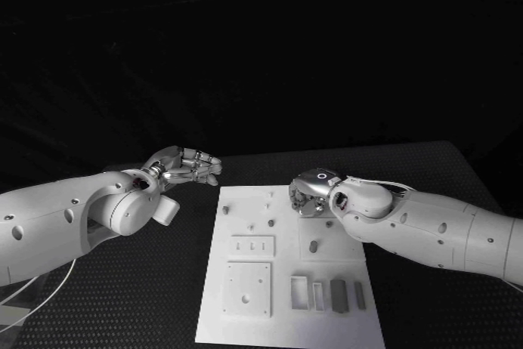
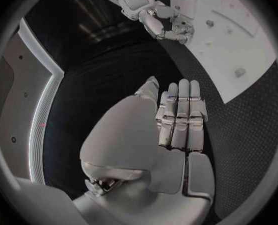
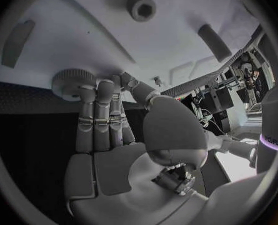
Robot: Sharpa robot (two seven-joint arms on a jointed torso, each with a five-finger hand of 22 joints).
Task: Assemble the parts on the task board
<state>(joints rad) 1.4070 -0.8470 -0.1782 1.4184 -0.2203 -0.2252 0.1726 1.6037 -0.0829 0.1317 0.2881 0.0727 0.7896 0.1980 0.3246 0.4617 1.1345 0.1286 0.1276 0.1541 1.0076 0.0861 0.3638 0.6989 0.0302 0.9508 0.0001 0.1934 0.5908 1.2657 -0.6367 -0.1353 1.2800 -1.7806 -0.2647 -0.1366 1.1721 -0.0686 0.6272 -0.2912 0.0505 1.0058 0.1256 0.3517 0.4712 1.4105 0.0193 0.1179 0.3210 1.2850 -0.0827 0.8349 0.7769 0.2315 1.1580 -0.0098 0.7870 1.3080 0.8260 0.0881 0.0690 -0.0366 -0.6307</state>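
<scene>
Right robot hand [image 3: 108,135]: fingertips [image 3: 104,87] touching the grey round knurled part [image 3: 72,82]; whether it grips it cannot be told.
Part location: far right area of white flat task board [image 1: 286,288].
Left robot hand [image 1: 185,168]: off the board's far left corner, over the black bench [image 1: 131,304], fingers straight and together, holding nothing.
Nearer hand: the right.

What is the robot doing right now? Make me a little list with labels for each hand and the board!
Board: white rectangular task board on the black table
Left hand: silver left hand, off the board's far left corner, fingers together, holding nothing
Right hand: silver right hand, over the board's far right part, fingertips touching a grey round ridged part
Other parts: grey hexagonal nut and a grey oblong peg on the board
</scene>
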